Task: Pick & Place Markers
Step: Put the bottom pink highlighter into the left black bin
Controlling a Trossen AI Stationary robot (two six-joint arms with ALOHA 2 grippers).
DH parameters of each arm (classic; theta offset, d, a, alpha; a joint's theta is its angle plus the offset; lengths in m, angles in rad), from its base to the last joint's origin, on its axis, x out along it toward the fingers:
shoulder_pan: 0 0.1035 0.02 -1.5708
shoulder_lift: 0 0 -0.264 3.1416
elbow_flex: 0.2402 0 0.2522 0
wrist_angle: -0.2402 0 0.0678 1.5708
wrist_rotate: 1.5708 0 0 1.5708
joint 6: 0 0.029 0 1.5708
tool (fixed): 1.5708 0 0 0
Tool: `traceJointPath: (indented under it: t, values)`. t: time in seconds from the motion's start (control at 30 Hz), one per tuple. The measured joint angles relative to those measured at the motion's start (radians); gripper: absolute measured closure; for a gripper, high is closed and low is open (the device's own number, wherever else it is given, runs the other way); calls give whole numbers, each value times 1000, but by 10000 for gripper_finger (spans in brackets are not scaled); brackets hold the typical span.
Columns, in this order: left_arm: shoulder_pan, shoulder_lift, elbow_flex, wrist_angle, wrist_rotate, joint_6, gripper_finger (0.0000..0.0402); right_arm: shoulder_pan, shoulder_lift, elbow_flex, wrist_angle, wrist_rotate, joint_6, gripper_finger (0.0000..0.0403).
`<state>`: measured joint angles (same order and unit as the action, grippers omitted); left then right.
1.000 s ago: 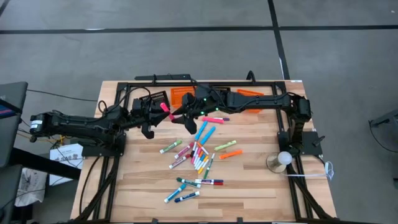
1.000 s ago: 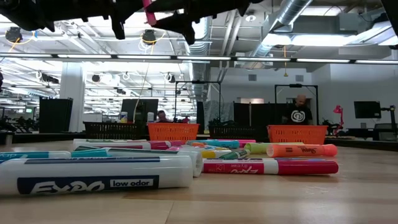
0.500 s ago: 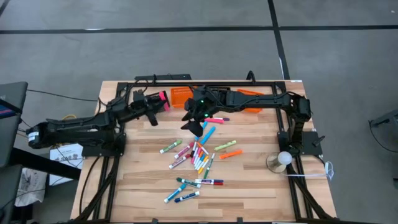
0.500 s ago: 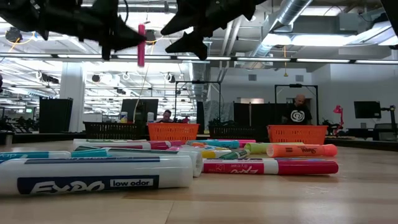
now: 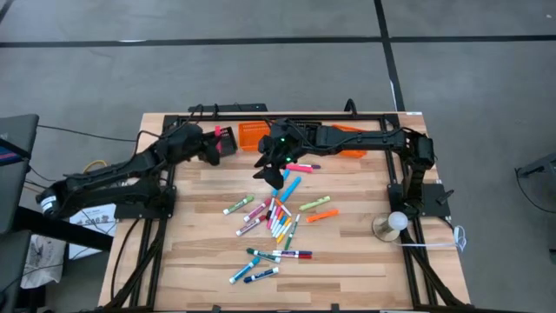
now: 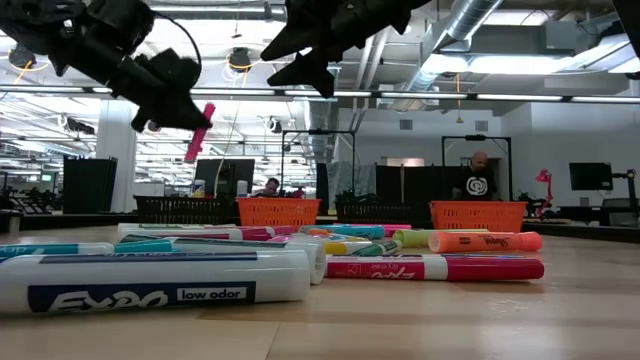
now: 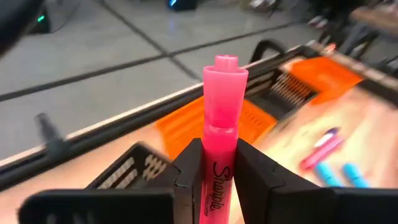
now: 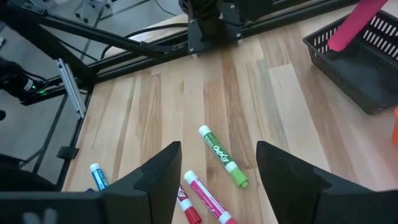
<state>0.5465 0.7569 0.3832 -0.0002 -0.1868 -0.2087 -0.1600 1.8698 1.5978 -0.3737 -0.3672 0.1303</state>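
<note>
One pink Sharpie marker pinched in my left gripper above black basket, table's far edge | step: carrying; next, release inside | right gripper spread over marker pile.

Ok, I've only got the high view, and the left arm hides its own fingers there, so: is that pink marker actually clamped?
Observer: Yes. In the left wrist view the left gripper is shut on the pink marker, with a finger on each side of its barrel.
Operator: Is it level?
Observer: No. The low view shows it tilted, high above the table.
Operator: And the right gripper?
Observer: The right gripper is open with nothing between its fingers. A green marker lies on the table ahead of it.
</note>
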Motion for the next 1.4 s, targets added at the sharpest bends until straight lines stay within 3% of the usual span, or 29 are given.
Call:
traceJointPath:
  t: [0.2, 0.53, 0.77, 1.4]
  values:
    - [62, 56, 44, -40, -8, 92, 336, 0, 0, 0, 0, 0, -6, 205]
    - [92, 252, 88, -101, -9, 179, 336, 0, 0, 0, 0, 0, -6, 207]
    - [92, 323, 169, -191, -77, 275, 336, 1, 0, 0, 0, 0, -6, 204]
    - [135, 444, 195, -261, -73, 283, 336, 8, 0, 0, 15, 0, -6, 208]
